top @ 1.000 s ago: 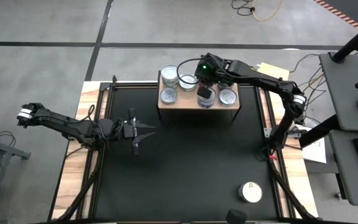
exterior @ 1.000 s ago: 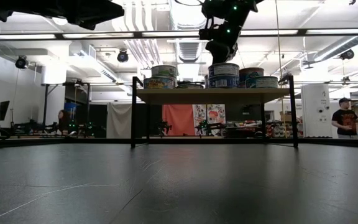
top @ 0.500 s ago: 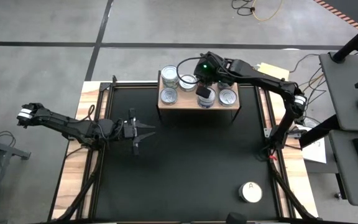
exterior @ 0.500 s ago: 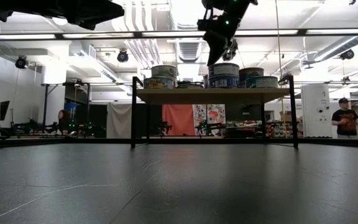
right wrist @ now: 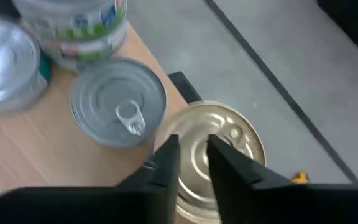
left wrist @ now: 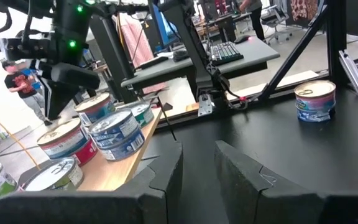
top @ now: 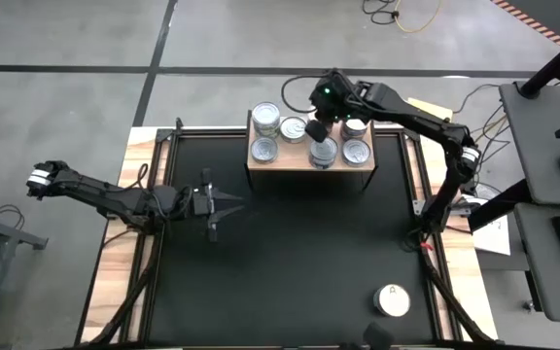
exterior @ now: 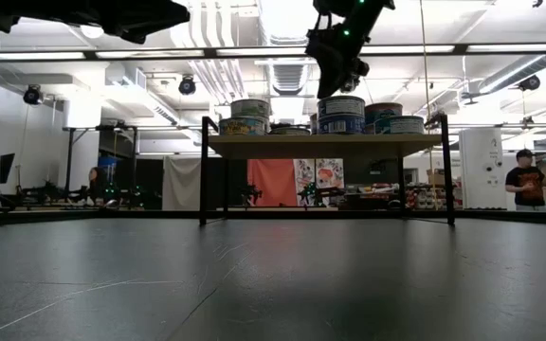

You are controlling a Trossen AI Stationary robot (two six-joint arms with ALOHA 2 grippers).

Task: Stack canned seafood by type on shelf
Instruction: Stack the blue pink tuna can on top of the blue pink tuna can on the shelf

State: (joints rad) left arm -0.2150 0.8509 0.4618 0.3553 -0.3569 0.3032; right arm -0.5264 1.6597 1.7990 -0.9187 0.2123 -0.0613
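My right gripper (top: 316, 129) hovers empty over the shelf (top: 287, 158), fingers slightly parted above crowded tins (top: 265, 121); one white-topped tin (top: 392, 300) sits far off; left gripper (top: 214, 206) waits, narrowly parted.

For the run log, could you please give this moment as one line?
right gripper: above shelf, empty, jaws narrowly apart | left gripper: waiting over table, empty | cans: on shelf | white-topped can: on table
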